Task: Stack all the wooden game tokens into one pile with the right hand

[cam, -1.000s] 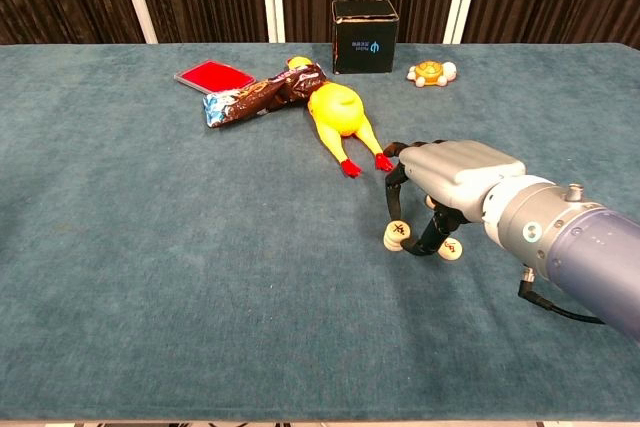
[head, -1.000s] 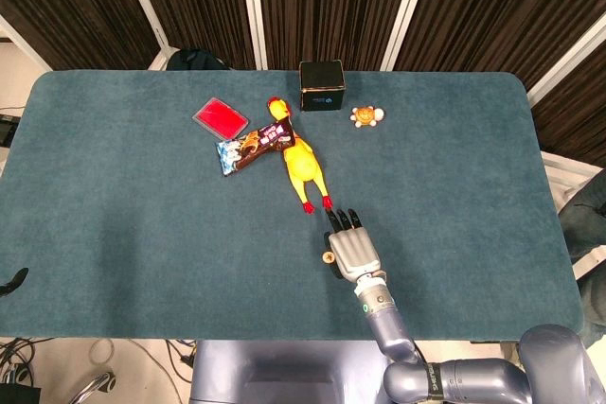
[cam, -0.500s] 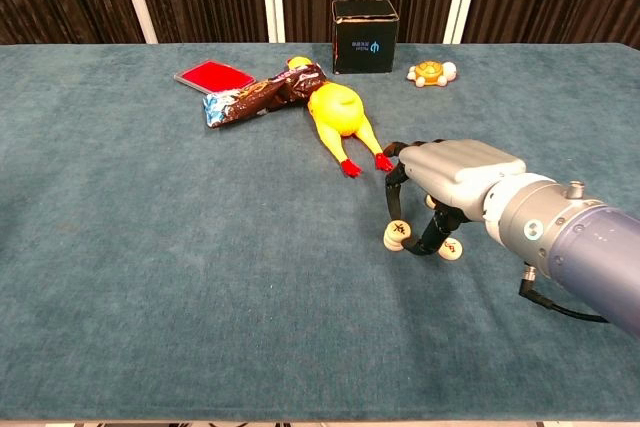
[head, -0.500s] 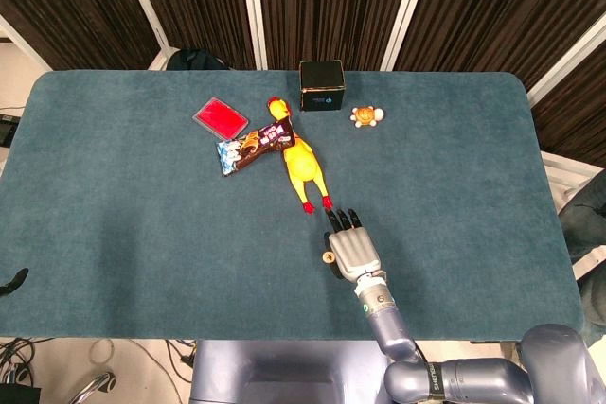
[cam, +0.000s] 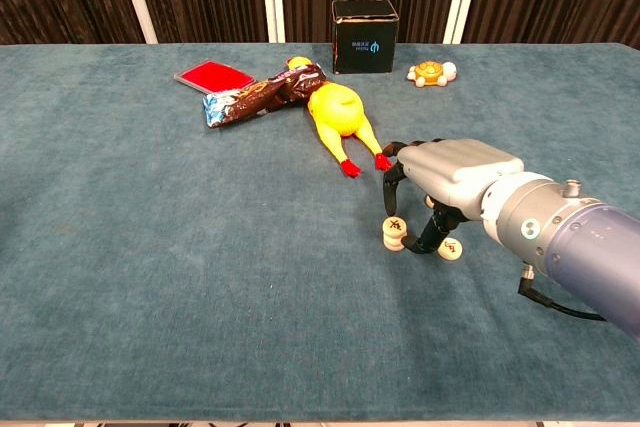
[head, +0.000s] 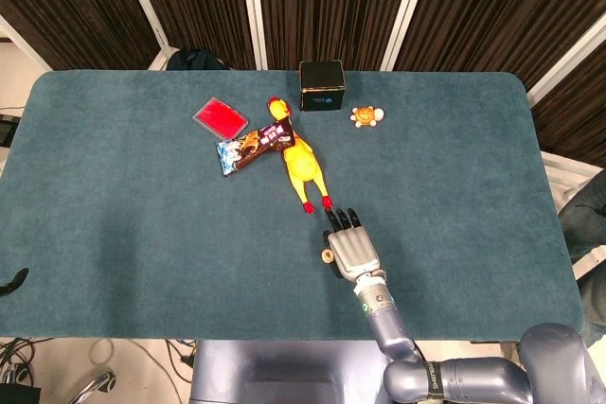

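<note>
1. The wooden tokens sit near the middle of the table, a bit toward the robot's side: a short stack of tokens [cam: 393, 234] under the fingertips, and two loose tokens [cam: 450, 248] lying flat, one just to its right and one behind, partly hidden by the hand.
2. The right hand [cam: 447, 180] arches over them, fingers curled down. A fingertip [cam: 391, 209] seems to touch the stack's top, but I can't tell if it's actually gripping.
3. Lots of bare blue cloth [cam: 180, 287] to the left and toward the near edge.
4. Closest clutter is the rubber chicken [cam: 338, 117], its red feet just behind the hand.
5. Further back: a snack wrapper [cam: 255, 98], red case [cam: 212, 76], black box [cam: 364, 36] and toy turtle [cam: 431, 73], all well apart from the tokens.
</note>
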Robot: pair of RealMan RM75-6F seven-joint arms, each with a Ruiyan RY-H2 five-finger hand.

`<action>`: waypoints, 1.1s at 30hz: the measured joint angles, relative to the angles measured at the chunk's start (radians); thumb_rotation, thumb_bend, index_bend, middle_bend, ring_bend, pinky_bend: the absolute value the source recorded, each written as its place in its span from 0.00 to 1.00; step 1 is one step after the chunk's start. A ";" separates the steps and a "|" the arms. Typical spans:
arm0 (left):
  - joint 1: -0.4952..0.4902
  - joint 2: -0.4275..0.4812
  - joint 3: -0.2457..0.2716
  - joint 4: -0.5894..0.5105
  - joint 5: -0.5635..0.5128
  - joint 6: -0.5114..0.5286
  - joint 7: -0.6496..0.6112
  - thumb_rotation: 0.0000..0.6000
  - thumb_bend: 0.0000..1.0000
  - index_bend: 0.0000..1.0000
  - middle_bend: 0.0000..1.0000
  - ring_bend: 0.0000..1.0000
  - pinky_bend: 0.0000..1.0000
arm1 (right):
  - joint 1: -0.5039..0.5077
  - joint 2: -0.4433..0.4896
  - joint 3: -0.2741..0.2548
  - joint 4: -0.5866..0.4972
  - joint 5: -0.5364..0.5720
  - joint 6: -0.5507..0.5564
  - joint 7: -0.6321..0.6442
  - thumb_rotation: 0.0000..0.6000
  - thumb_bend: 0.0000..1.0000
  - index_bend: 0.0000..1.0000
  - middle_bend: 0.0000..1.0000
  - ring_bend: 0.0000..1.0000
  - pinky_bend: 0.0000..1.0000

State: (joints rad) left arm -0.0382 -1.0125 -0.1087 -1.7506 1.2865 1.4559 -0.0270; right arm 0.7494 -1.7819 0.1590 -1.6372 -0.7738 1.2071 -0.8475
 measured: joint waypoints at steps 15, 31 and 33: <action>0.000 0.000 0.000 -0.001 0.000 0.001 0.002 1.00 0.19 0.12 0.00 0.00 0.16 | -0.003 0.048 0.015 -0.017 -0.002 0.013 0.000 1.00 0.39 0.43 0.00 0.00 0.00; 0.002 -0.001 0.001 -0.004 0.002 0.005 0.008 1.00 0.19 0.12 0.00 0.00 0.16 | -0.021 0.133 0.029 0.031 0.047 -0.020 0.051 1.00 0.39 0.34 0.00 0.00 0.00; 0.002 -0.001 0.002 -0.004 0.002 0.005 0.008 1.00 0.19 0.12 0.00 0.00 0.16 | -0.021 0.121 0.028 0.052 0.040 -0.025 0.065 1.00 0.39 0.34 0.00 0.00 0.00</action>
State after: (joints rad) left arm -0.0360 -1.0137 -0.1071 -1.7549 1.2882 1.4610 -0.0185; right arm 0.7283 -1.6609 0.1869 -1.5850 -0.7335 1.1820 -0.7821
